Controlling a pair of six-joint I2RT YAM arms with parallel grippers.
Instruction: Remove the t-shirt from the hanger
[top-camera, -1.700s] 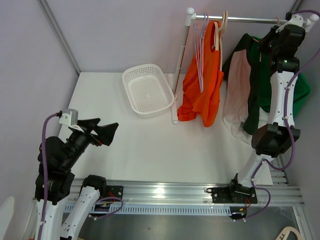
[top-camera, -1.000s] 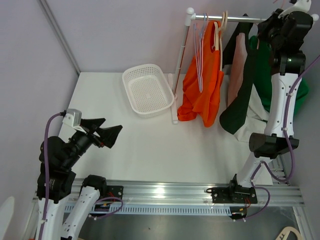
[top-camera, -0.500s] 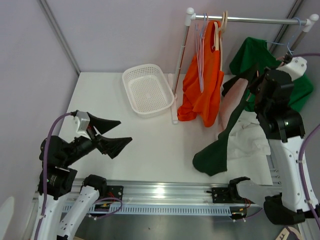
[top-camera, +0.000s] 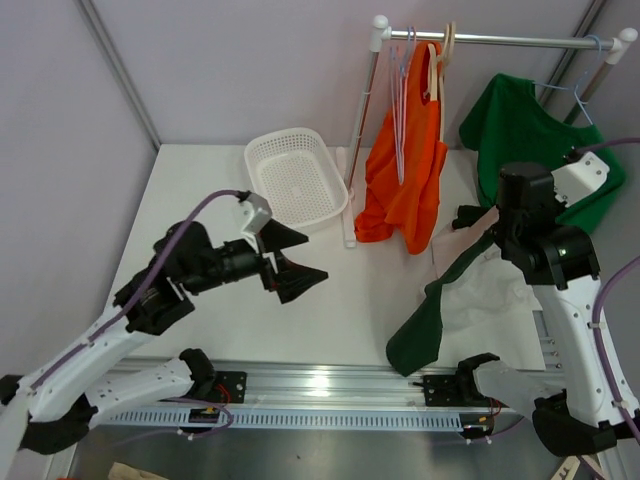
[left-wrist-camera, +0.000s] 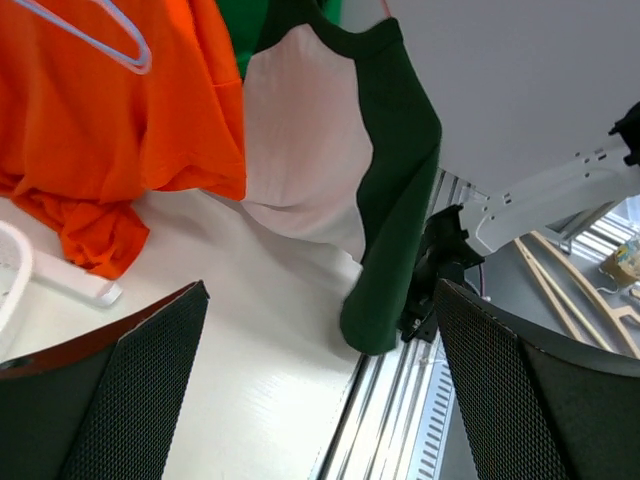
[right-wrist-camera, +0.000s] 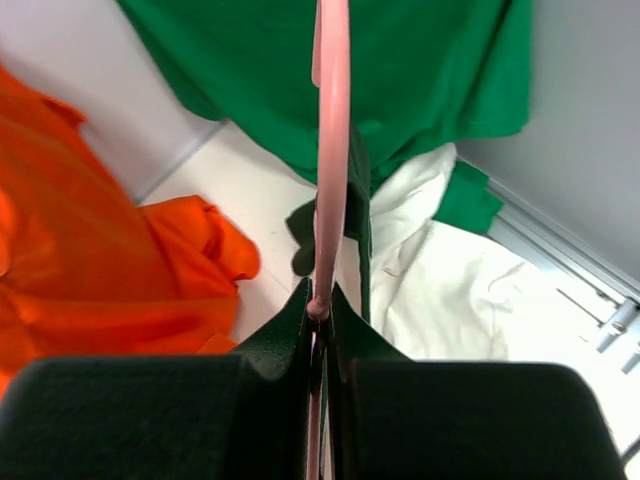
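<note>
Right gripper (right-wrist-camera: 320, 315) clamps the thin pink plastic hanger (right-wrist-camera: 331, 150); the white, dark-green-sleeved t-shirt (top-camera: 490, 300) hangs below it. Left gripper (top-camera: 297, 258), wide open and empty, probably must next grasp the t-shirt ahead and pull it off.

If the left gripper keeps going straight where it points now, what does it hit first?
Probably the green-and-white t-shirt on the pink hanger held by the right gripper; depth is unclear.

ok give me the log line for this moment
right gripper: shut on pink hanger | left gripper: open, empty, over table | t-shirt: hangs below right gripper, clear of rail
</note>
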